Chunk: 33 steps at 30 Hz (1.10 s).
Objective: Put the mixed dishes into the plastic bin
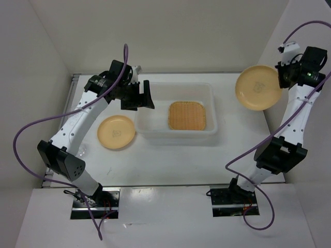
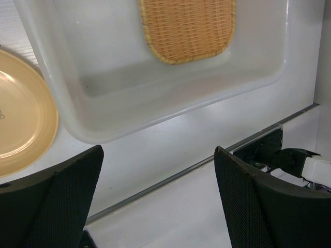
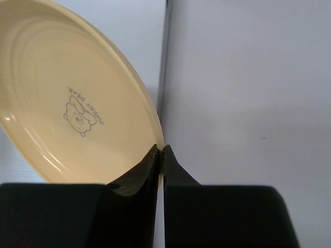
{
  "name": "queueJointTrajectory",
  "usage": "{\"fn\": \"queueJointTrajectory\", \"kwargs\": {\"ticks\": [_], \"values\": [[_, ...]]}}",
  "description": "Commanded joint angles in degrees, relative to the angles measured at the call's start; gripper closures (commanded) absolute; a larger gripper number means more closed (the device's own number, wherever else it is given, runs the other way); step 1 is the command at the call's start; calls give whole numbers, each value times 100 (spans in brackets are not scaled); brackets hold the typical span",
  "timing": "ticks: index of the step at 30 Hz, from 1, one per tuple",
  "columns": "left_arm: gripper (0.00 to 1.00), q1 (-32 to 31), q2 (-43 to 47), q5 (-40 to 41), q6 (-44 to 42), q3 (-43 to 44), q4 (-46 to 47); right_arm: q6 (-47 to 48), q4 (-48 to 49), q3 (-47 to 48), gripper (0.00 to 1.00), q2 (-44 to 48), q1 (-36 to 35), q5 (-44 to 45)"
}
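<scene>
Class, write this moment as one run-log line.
left gripper: open, empty | right gripper: shut on plate rim | tray: in bin | other plate: on table, left of bin

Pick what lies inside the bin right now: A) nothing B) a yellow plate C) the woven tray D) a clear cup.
C: the woven tray lies flat in the bin; one plate sits outside it on the table, and the second plate is pinched in the right tool.
</scene>
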<state>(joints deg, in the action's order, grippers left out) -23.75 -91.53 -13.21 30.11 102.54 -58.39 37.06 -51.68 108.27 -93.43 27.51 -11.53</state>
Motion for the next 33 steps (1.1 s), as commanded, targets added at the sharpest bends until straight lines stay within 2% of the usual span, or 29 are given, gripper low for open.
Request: {"fn": "queueJointTrajectory", "kwargs": {"ticks": [1,3,5,8,13,17,26,33], "values": [[6,37,56,-15,-93,47,82,-348,-886,957,100,-288,-17,-1024],[6,37,117,-15,-93,47,82,-348,-1560,1774,100,-552,-183,-1795],[6,89,187,-15,-93,47,82,-348,-1993,2414,100,-930,-438,-2124],[6,142,240,38,-93,-67,82,-542,-1846,2506,100,-1124,-1377,-1977],[6,195,433,91,-93,-173,82,-805,-724,1289,100,-1125,-3072,-1020],[6,301,723,205,-93,-392,30,-911,-115,495,100,-1125,-3681,-632],[6,784,1374,205,-93,-1183,-23,-972,939,-578,100,-1608,-4192,352],[6,889,1374,152,-93,-1237,30,-972,1634,-1036,100,-1968,-4482,1152]]}}
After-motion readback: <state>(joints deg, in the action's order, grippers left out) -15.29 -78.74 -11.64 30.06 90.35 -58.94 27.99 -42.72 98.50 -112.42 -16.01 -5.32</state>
